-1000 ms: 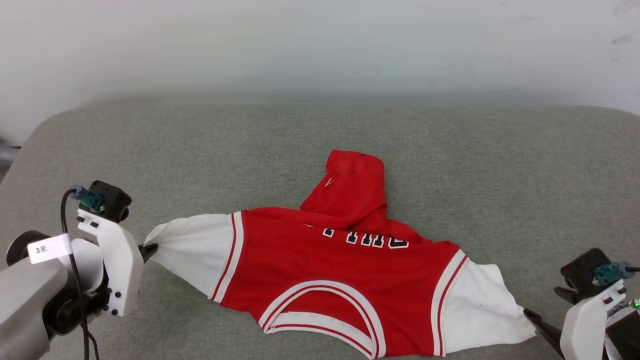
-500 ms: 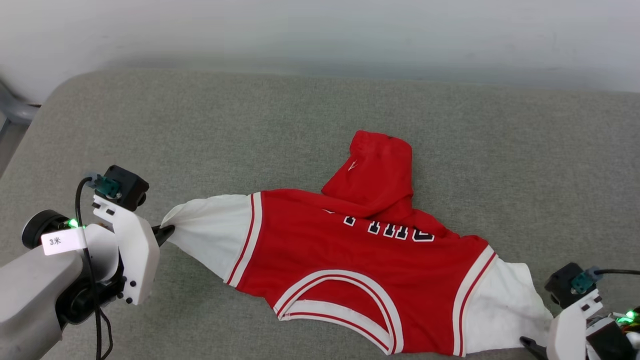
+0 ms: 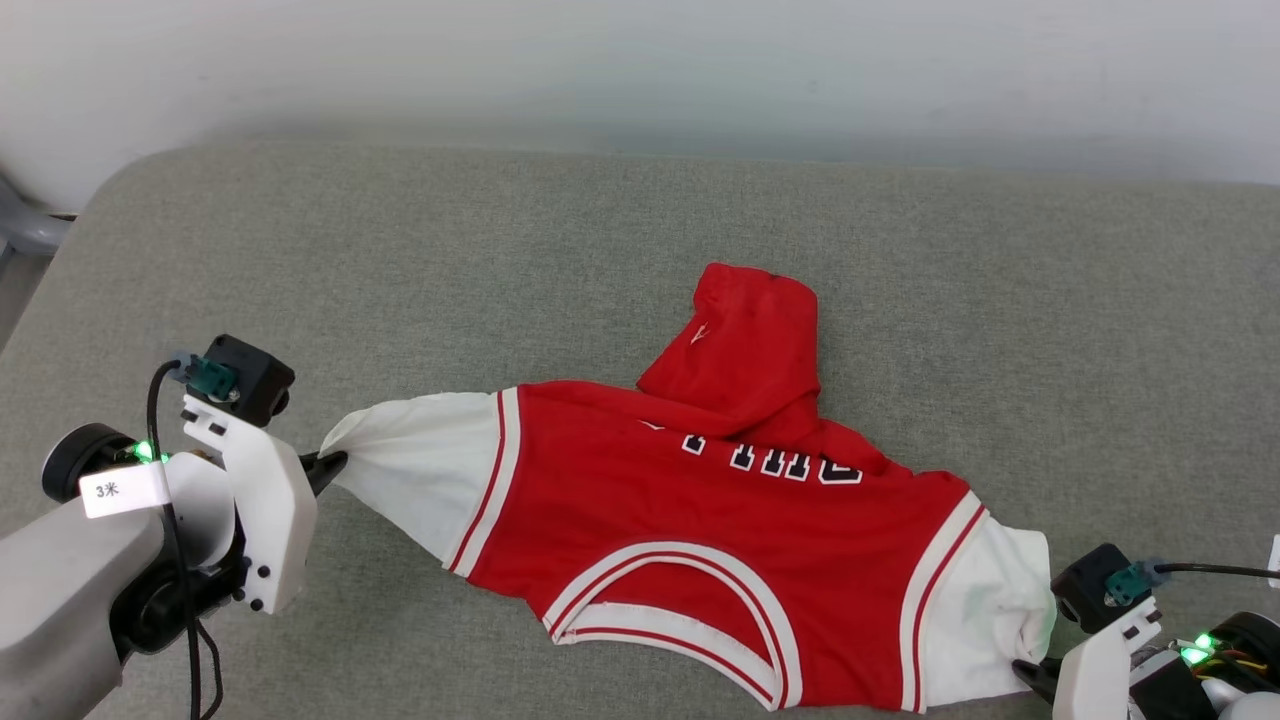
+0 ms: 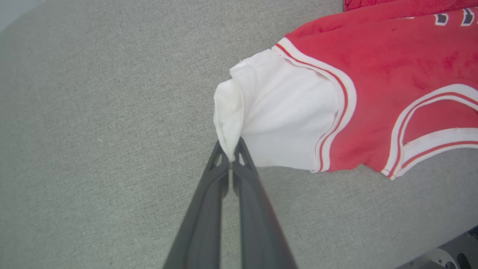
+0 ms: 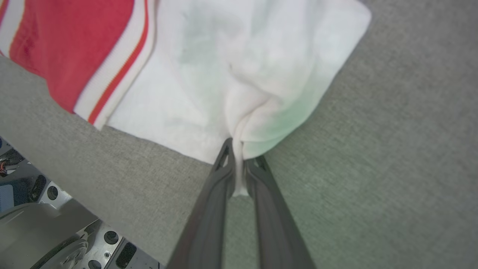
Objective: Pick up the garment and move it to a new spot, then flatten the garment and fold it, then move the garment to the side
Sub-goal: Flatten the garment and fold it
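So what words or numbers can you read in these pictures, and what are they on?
"3米": on the white tag on the left arm.
Black-and-white letters on the garment: half hidden under a fold, cannot be read.
Tiny white logo on the garment's folded-over part: too small to read.

This looks like a robotics lab or test room, not a home — a broad worktop (image 3: 300, 250) covered in grey woven fabric, corners rounded, stands against a plain white wall (image 3: 640, 70). The left arm (image 3: 60, 590) wears a stuck-on paper label (image 3: 120, 489), a loose black cable (image 3: 150, 410) and a green status light (image 3: 148, 452) — and bare grey machine housing (image 5: 44, 231) with bolt holes shows below the worktop's edge.
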